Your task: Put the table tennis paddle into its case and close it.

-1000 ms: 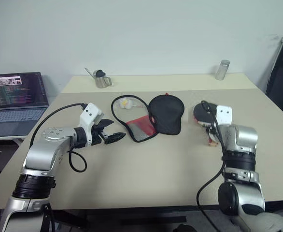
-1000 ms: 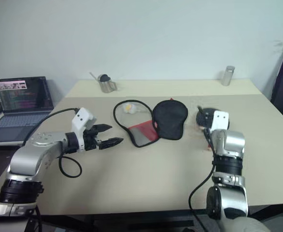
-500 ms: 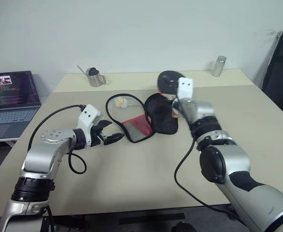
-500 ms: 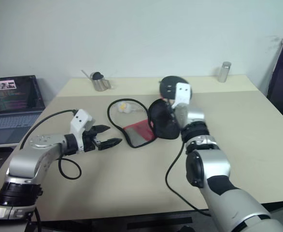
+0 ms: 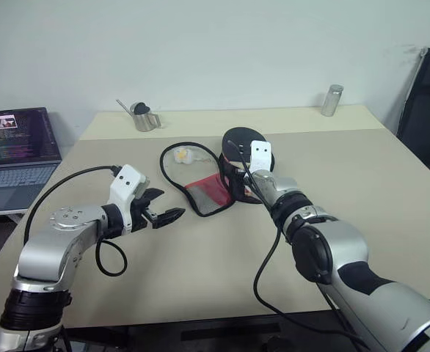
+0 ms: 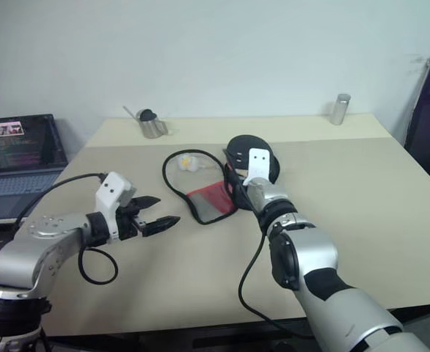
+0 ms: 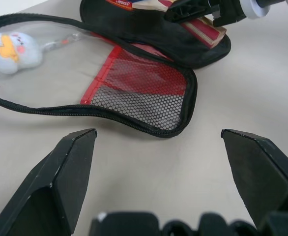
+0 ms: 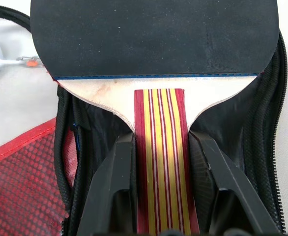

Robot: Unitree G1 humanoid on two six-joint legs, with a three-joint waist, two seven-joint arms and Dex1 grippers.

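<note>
Nearest on the left, the left gripper [image 5: 172, 215] hovers just above the beige bench [image 5: 200, 271], its silver arm bent at the elbow and the wrist roughly level, pointing right toward the case. Its two black fingers [image 7: 70, 172] stand wide apart with nothing between them; in the left wrist view the bare bench surface lies in the gap.

On the right, the right arm reaches forward and inward across the bench, forearm stretched out and tilted slightly downward. The right gripper [image 8: 159, 162] is clamped on the wooden handle, striped red and tan, of the table tennis paddle with a round black rubber blade [image 8: 154, 37]; one finger presses each side of the handle. The paddle is held over the open half of the case, blade pointing away from the robot, not yet tucked in.

The paddle-shaped black fabric case with a red lower panel and mesh pocket [image 7: 144, 91] lies unzipped and spread open near the middle of the bench, between the two grippers. Its mesh-and-red flap lies toward the left gripper, and its black half sits under the paddle. A small white plush toy with a yellow mark [image 7: 12, 48] rests inside the loop of the open zip edge, on the far left of the case.

Farther back, a small metal watering can [image 5: 143, 117] stands at the far left of the bench, and a metal cylinder [image 5: 332, 100] at the far right. An open laptop [image 5: 15, 147] sits on a separate surface off to the left.
</note>
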